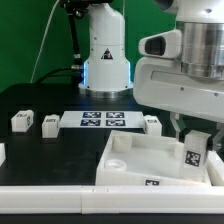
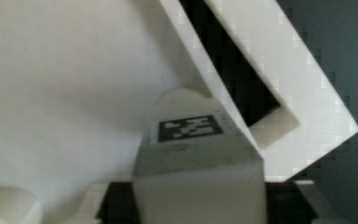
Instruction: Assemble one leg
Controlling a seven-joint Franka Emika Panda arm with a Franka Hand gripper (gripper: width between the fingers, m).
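Observation:
My gripper is shut on a leg, a small white block with a black-and-white tag. It holds the leg upright over the near corner of the large white tray-like piece, on the exterior view's right. In the wrist view the leg fills the space between the dark fingers of the gripper, with the tray's flat inside and raised rim behind it. I cannot tell whether the leg touches the tray. Three more legs lie loose on the black table.
The marker board lies flat between the loose legs. The white robot base stands behind it. A long white bar runs along the table's front edge. A white piece shows at the left edge.

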